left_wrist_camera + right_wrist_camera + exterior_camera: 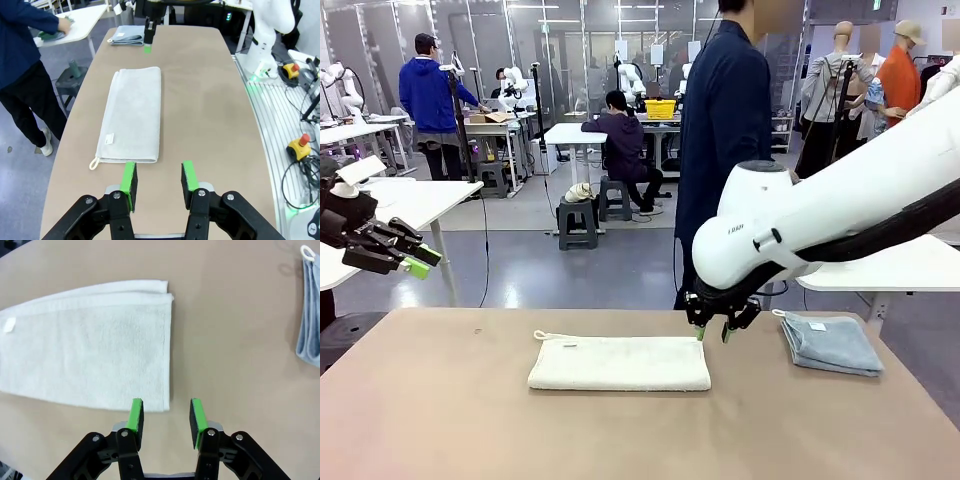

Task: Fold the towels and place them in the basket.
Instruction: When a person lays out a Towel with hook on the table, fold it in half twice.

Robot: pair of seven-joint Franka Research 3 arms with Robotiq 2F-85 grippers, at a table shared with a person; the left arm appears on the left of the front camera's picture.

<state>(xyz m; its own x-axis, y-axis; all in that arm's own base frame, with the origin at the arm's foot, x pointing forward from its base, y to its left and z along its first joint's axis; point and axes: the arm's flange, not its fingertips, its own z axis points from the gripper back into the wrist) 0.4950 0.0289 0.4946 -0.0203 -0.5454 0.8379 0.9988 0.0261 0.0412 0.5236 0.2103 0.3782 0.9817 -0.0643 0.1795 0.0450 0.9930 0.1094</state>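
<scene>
A cream-white towel lies folded into a long strip in the middle of the table. The pale blue-grey towel lies folded at the table's right end. My right gripper hangs open just above the cream towel's right end, with nothing between its fingers. Off the table's left end, my left gripper is raised and open, looking along the cream towel from its label end. The basket is out of view.
A person in a dark blue jacket stands at the table's far side. White side tables stand beyond both ends. Emergency-stop buttons and cables lie beside the table on the robot's side.
</scene>
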